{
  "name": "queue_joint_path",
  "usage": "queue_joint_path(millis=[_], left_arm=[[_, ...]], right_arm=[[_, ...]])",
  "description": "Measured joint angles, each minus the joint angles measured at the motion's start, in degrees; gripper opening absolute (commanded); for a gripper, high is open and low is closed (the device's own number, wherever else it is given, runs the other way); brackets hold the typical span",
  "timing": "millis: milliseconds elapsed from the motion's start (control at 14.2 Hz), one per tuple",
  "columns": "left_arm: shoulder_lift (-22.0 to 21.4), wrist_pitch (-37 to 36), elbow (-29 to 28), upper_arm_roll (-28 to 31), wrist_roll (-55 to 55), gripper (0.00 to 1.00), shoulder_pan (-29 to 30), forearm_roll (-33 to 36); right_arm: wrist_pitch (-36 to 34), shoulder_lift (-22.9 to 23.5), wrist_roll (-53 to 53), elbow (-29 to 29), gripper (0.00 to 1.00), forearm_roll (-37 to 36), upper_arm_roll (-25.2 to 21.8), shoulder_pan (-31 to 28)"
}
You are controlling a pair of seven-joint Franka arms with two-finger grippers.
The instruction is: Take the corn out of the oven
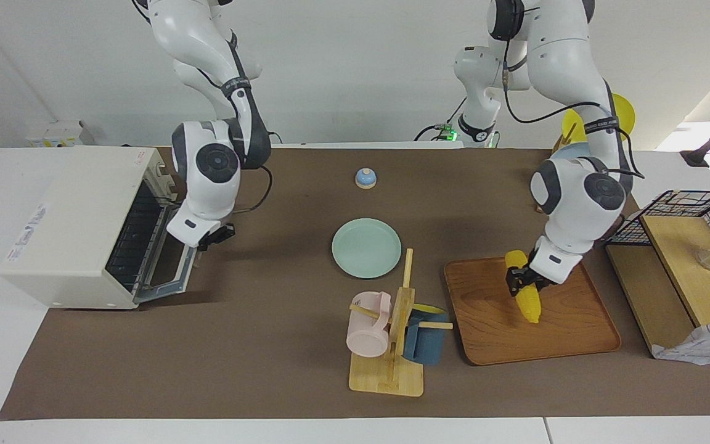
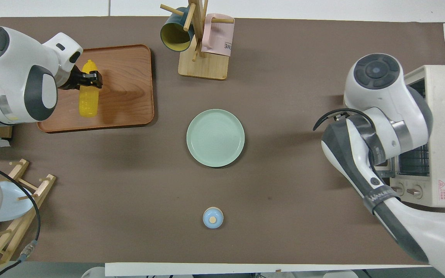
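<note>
The corn (image 1: 526,295) is out of the oven (image 1: 77,225) and clamped in the left end effector (image 1: 522,280), which holds it around its middle over the wooden tray (image 1: 577,345) toward the left arm's end of the counter (image 1: 269,370). The cob hangs roughly level, and whether the tip touches the tray I cannot tell. The step in hand looks like setting the corn down; the next move calls for lowering until the cob lies flat on the tray, then parting the fingers.

The right end effector (image 1: 218,235) sits at the oven door (image 1: 167,271), fingers together; the door stands half raised, so that arm seems to be closing it, though whether it grips the handle is hidden.

A green plate (image 1: 367,248) lies bare mid-counter, with a mug rack (image 1: 392,345) just farther from the robots and a small blue knob (image 1: 365,178) nearer them. A wire basket (image 1: 681,206) and plate stand (image 1: 561,197) flank the tray. Nothing blocks the drop.
</note>
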Motion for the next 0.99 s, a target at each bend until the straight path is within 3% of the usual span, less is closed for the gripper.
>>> queue_joint_path(millis=[70,141,211,282,423,634,845,986], left_arm=[[1.3,-0.04,1.51,-0.11,0.03,0.58,0.14,0.0],[2.27,-0.18,2.68,-0.43,0.02,1.0,0.07,0.0],[2.89,-0.54,3.47,-0.67,-0.03,1.0,-0.12,0.0],[3.07,-1.25,3.82,-0.73,-0.09,1.0,-0.28,0.0],[2.42,-4.78,5.03,-0.45,-0.26,1.0,-0.31,0.0],[-3.95,-16.5,7.47,1.43,-0.32,1.0,-0.23,0.14],[-15.22,-31.5,8.33,2.94,-0.29,1.0,-0.21,4.45],[-21.31,-37.66,8.26,2.95,-0.28,1.0,-0.24,5.79]], right_arm=[[-0.97,-1.71,-2.25,0.21,0.01,0.04,-0.06,-1.59],[-1.58,-3.11,-4.52,0.41,0.03,0.09,-0.19,-3.4],[-1.79,-4.26,-7.01,0.55,0.07,0.27,-0.44,-5.57],[-1.82,-5.01,-8.98,0.69,0.23,1.05,-0.66,-7.49],[-2.14,-6.15,-11.16,0.95,1.0,6.2,-1.15,-10.86],[-6.51,-8.76,-11.72,3.04,1.0,15.23,-1.32,-12.12],[-15.28,-11.13,-11.69,11.49,1.0,18.62,-0.94,-11.68],[-21.37,-10.91,-11.45,17.14,1.0,20.62,-0.95,-11.68]])
